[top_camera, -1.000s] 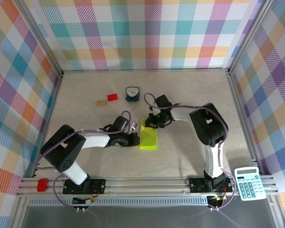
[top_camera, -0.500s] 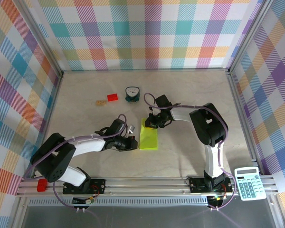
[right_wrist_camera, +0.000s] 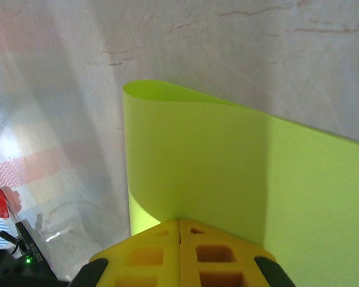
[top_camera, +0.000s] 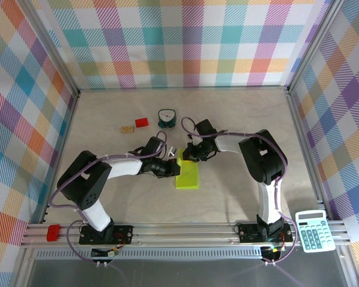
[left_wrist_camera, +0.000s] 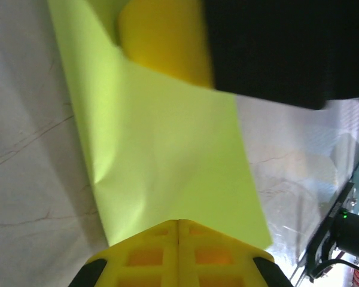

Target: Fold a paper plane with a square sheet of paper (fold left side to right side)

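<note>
**Closed fingers at both ends of the doubled sheet**

Top external: one square sheet of paper (top_camera: pixel 187 176) is lying mid-worktop (top_camera: pixel 245 119), doubled into a strip with its long axis running near-to-far. The left fingers (top_camera: pixel 167 169) are just above its left edge and the right fingers (top_camera: pixel 190 156) are meeting its far end. Both pairs are closed.

Left wrist: the closed left fingers (left_wrist_camera: pixel 149 254) are moving just above the sheet (left_wrist_camera: pixel 167 155), which is stretching ahead to the right fingers (left_wrist_camera: pixel 167 42).

Right wrist: the closed right fingers (right_wrist_camera: pixel 215 254) are resting on the sheet (right_wrist_camera: pixel 227 167). Its fold is curving up, still rounded, ahead and to the left — probably the next part needing flattening.
</note>
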{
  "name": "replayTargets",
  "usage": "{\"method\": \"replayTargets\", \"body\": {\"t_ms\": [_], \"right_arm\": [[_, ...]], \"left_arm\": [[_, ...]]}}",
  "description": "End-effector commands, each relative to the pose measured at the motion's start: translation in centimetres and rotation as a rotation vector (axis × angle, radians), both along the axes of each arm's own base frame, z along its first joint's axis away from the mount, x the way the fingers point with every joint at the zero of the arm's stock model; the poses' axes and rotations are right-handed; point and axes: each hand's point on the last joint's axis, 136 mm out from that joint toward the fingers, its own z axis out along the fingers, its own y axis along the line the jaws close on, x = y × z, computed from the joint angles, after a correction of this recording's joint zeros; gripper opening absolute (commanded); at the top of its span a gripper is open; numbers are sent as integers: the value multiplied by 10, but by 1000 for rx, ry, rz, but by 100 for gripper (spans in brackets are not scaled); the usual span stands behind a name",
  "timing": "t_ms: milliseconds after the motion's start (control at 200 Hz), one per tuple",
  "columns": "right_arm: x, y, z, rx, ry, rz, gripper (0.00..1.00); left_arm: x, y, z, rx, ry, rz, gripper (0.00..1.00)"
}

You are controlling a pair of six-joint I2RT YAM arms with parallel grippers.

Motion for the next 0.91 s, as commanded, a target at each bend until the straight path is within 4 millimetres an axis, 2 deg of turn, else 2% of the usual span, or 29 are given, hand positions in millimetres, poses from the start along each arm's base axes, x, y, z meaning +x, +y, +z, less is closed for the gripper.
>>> {"method": "replayTargets", "body": {"t_ms": [0,295,570,735,900], "right_arm": [[-11,-33,-49,-181,59,-32,0],[-11,-34,-51,-194,63,-31,0],[-11,-37,-53,-213,66,-29,0],[-11,-36,-54,-212,67,-26,0],[-10,-36,-53,-212,61,-21,0]], "left_arm": [[-2,-10,-1,-37,-6,-35,0],[-29,6,-28,16,63,-31,0],[-66,20,-39,31,132,-40,0],[-89,27,-42,33,164,-53,0],[-94,28,-31,24,146,-74,0]]}}
